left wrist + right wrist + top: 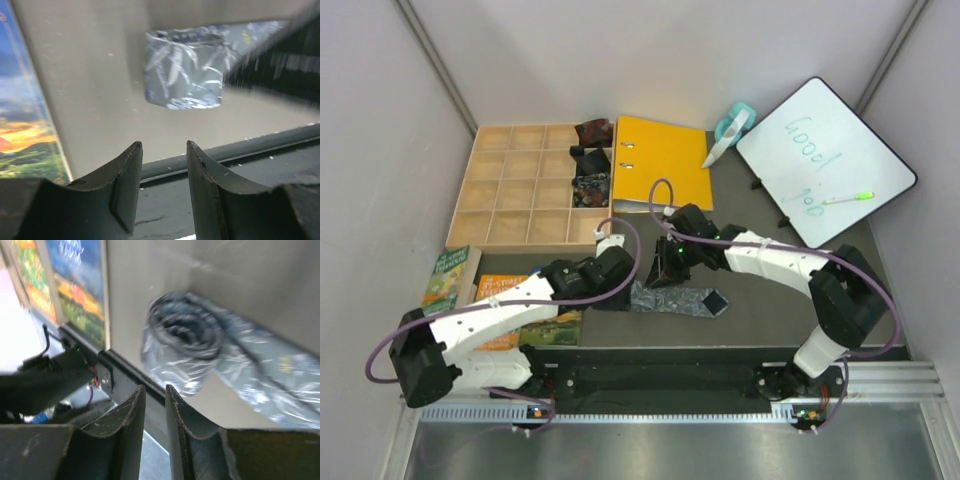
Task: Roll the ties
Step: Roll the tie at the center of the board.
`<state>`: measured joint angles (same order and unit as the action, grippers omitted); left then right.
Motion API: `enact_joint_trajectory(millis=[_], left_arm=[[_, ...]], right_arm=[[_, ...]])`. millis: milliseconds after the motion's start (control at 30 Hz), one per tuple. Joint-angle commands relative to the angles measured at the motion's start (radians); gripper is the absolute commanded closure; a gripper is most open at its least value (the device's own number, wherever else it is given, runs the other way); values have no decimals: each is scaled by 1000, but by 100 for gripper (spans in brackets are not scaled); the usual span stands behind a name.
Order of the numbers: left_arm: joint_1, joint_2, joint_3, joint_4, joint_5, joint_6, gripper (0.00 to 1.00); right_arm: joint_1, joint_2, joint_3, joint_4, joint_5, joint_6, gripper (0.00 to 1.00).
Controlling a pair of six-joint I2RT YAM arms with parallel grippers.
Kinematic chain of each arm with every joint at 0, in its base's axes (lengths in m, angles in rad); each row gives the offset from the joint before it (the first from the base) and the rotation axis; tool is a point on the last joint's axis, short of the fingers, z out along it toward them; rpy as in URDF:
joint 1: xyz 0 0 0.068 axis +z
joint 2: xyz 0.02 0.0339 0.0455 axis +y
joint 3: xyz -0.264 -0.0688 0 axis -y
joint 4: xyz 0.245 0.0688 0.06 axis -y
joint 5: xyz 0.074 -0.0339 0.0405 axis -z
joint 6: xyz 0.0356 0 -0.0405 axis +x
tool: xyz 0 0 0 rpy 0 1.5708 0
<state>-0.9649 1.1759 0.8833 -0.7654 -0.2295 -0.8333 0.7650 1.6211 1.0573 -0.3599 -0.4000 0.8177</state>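
A silvery grey-blue tie (672, 298) lies on the dark mat, partly rolled, its dark tip (715, 301) at the right. The roll shows in the left wrist view (182, 70) and in the right wrist view (185, 340), with the loose tail (270, 380) running off to the right. My left gripper (622, 297) (164, 147) is open and empty, just left of the roll. My right gripper (667, 272) (155, 389) hovers over the roll, jaws only slightly apart, holding nothing. Dark red (593, 130), black (588, 160) and speckled (588, 190) rolled ties sit in the wooden box's right column.
A wooden compartment box (525, 185) stands at the back left. A yellow binder (660, 160), a teal-and-white tool (730, 130) and a whiteboard (825, 160) with a green marker (848, 198) lie behind. Books (450, 275) (520, 325) lie at the left.
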Motion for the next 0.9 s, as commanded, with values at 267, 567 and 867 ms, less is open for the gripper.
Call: enact_joint_trajectory(millis=[267,567,867], left_arm=[[135,13,17,66,39,125,55],[193,36,-44,215,127,142,55],[218,56,-109,345,193,163,49]], right_arm=[[39,26,-97,277,-59,77,83],[37,34,-135,242,22,34,87],[30,59,-148,220,69,6,89]])
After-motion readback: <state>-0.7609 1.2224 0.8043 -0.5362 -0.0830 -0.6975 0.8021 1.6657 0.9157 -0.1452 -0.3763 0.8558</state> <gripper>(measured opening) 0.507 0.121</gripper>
